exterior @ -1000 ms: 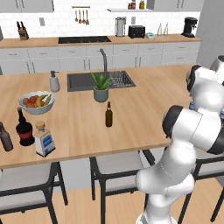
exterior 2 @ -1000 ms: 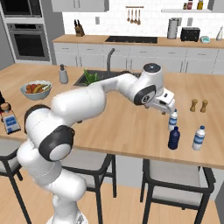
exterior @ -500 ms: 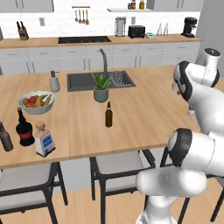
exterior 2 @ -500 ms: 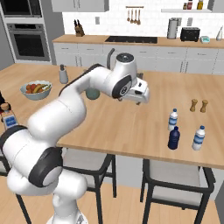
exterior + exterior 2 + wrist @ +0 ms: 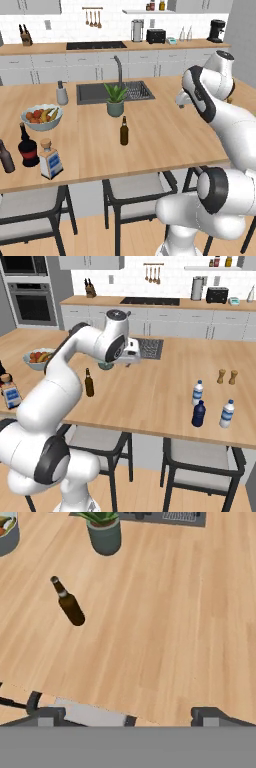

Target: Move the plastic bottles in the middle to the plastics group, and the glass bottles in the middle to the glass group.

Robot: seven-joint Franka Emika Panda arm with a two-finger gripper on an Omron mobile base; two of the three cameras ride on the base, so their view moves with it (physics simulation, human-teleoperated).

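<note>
Beyond the pincer (image 5: 125, 714) jaws — wide apart, beer bottle (image 5: 69, 604) — upright

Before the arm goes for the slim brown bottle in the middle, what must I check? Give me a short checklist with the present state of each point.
1. Gripper open and empty: ok.
2. Slim brown bottle upright and alone on the counter: ok.
3. Potted plant apart from that bottle: ok.
4. Gripper lined up over the bottle: not ok, the bottle sits off to one side in the hand view.
5. Free spot beside the round-bellied black bottle: cannot tell; the square clear bottle stands close.
</note>
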